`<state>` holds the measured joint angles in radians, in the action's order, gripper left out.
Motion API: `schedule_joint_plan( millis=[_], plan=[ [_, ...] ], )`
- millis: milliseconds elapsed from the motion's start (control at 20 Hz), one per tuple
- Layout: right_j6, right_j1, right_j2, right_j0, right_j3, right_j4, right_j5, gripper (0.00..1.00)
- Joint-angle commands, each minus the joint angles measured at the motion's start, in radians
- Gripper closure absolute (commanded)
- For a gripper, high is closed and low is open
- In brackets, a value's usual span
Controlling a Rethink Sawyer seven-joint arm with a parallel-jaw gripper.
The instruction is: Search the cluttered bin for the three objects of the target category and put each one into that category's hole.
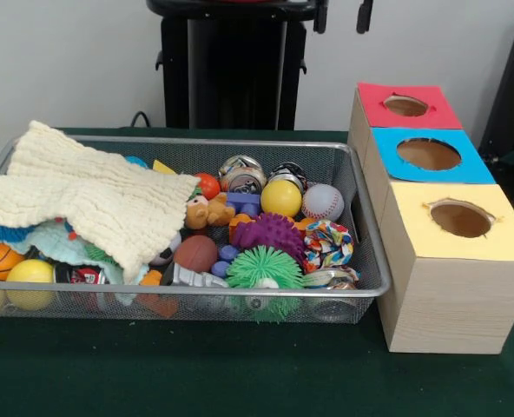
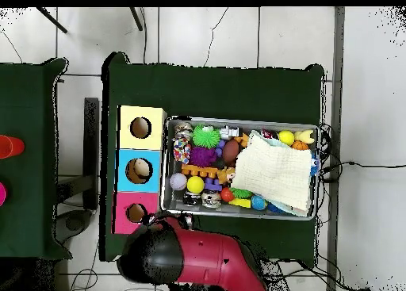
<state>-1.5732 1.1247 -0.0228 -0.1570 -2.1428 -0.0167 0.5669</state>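
The cluttered bin point(image 1: 196, 142) is a silver wire-mesh basket on the green table, left of the boxes; it also shows in the overhead view point(image 2: 238, 120). It holds many small toys and balls, partly covered by a cream knitted cloth point(image 1: 92, 195). The blue-topped hole point(image 1: 428, 154) is the middle one of three wooden boxes, and it shows in the overhead view point(image 2: 140, 170) too. My gripper point(image 1: 343, 16) shows only as two dark tips at the top edge, apart and empty, above and behind the red-topped box. My red arm point(image 2: 214, 264) is drawn back at the table's edge.
The red-topped hole point(image 1: 405, 105) and the yellow-topped hole point(image 1: 460, 218) flank the blue one. Uncovered in the bin are a yellow ball point(image 1: 280, 197), a baseball point(image 1: 323, 201), a green spiky ball point(image 1: 264, 268), a purple spiky ball point(image 1: 270, 233) and a small teddy bear point(image 1: 207, 211).
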Motion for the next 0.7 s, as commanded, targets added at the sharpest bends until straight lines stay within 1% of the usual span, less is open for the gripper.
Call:
schedule_joint_plan(
  millis=[50,200,300,400,550,650,700],
  plan=[
    [-0.054,-0.122,-0.106,-0.020,0.169,0.007,0.042,0.00],
    [-0.078,-0.143,-0.102,-0.005,0.235,0.009,0.078,0.00],
    [-0.098,-0.151,-0.091,0.009,0.300,0.014,0.134,0.00],
    [-0.104,-0.164,-0.096,0.010,0.363,0.002,0.197,0.00],
    [-0.126,-0.204,-0.095,0.024,0.486,-0.001,0.302,0.00],
    [-0.147,-0.241,-0.086,0.040,0.561,0.008,0.346,0.00],
    [-0.154,-0.261,-0.083,0.047,0.592,0.011,0.352,0.00]
  ],
)
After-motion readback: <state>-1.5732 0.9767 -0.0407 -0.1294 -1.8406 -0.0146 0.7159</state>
